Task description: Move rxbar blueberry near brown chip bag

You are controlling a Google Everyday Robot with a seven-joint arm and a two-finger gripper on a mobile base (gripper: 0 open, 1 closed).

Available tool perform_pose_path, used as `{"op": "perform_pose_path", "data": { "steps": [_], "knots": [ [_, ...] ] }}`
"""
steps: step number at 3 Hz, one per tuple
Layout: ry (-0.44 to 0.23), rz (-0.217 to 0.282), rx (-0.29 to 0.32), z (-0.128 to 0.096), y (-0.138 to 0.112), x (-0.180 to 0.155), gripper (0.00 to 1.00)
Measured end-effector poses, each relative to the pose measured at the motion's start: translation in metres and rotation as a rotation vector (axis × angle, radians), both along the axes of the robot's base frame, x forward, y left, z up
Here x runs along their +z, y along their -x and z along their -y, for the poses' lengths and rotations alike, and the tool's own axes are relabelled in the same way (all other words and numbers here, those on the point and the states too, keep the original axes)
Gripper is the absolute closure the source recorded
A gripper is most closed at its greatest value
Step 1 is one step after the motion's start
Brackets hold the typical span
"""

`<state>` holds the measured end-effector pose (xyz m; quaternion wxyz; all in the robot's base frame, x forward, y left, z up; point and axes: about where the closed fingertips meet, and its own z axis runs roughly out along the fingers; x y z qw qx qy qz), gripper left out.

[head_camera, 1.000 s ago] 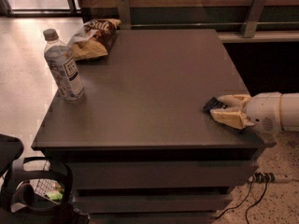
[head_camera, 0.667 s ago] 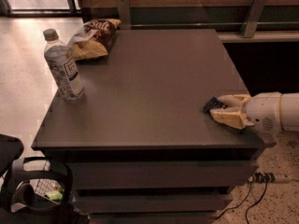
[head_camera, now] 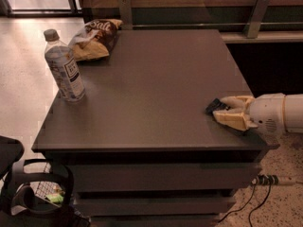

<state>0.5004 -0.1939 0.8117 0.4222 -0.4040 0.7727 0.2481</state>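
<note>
The gripper is laid low at the right edge of the tabletop. Its fingers are drawn in around the bar, of which only a dark corner is seen poking out past the tips. The bar appears to be gripped while lying flat on the surface. The low, level hold is judged to suit so thin a wrapper. The chip bag is found well beyond the fingertips, at the far opposite corner, with a bottle stood upright just nearer than it, so a long carry across is called for. Against the frame a second ago, nothing is seen to be shifted
</note>
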Motion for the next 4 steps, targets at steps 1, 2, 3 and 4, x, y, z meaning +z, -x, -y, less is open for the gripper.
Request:
{"op": "perform_pose_path", "data": {
  "steps": [1, 2, 3, 4],
  "knots": [
    [0.0, 0.0, 0.0, 0.0, 0.0, 0.0, 1.0],
    [0.08, 0.065, -0.007, -0.014, -0.004, 0.035, 1.0],
    [0.188, 0.15, -0.007, -0.034, -0.007, 0.086, 1.0],
    [0.192, 0.153, -0.004, -0.034, -0.011, 0.088, 1.0]
  ]
}}
